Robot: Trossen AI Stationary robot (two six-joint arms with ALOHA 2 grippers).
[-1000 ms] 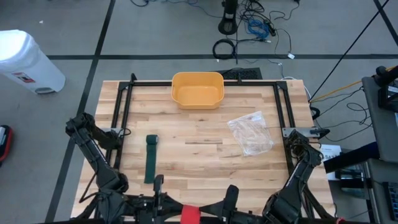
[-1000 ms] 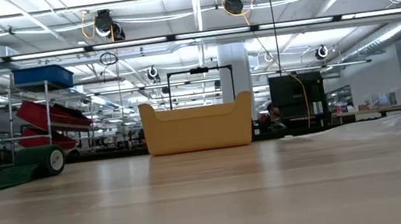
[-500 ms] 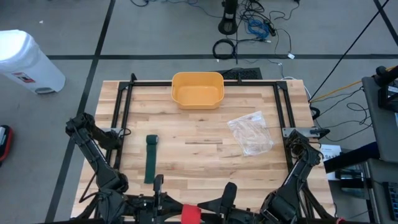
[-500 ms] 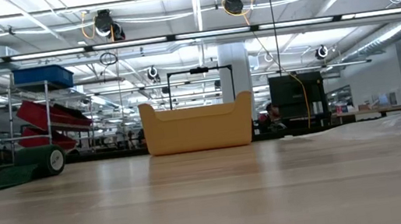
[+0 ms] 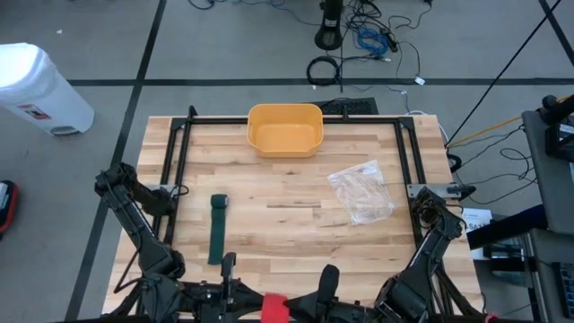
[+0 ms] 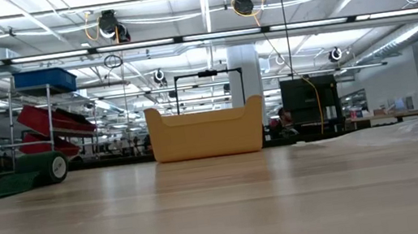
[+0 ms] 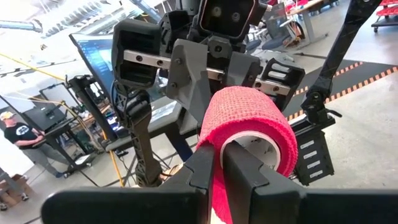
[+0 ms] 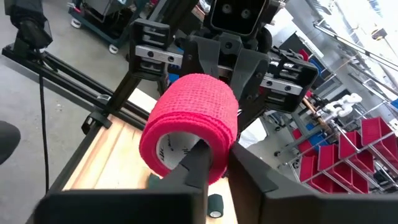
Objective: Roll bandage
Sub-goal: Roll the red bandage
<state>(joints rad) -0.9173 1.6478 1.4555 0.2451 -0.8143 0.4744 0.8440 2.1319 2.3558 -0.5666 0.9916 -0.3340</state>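
A red bandage roll (image 5: 274, 310) with a white core hangs above the table's near edge, between my two grippers, which face each other. My left gripper (image 7: 219, 163) is shut on it from one side and my right gripper (image 8: 221, 163) from the other. A dark green bandage (image 5: 218, 229) lies as a flat strip on the left of the table. Its rolled-up far end (image 6: 44, 169) rests on the wood. My left gripper pinches the red roll's wall (image 7: 217, 186), one finger inside the white core and one outside. The fingers come level at the roll's open end, and the roll is lifted clear of the table. My right gripper pinches the roll's wall (image 8: 219, 152) at the opposite open end, one finger inside the core (image 8: 198, 160) and one outside. Its fingers come nearly level, slanting slightly down.
A yellow bin (image 5: 284, 128) stands at the far middle of the table. A clear plastic bag (image 5: 361, 191) lies on the right. Black frame rails (image 5: 175, 170) run along the left, far and right sides.
My right gripper has shut on the red roll at the near edge. The roll and my left gripper have stayed where they were.
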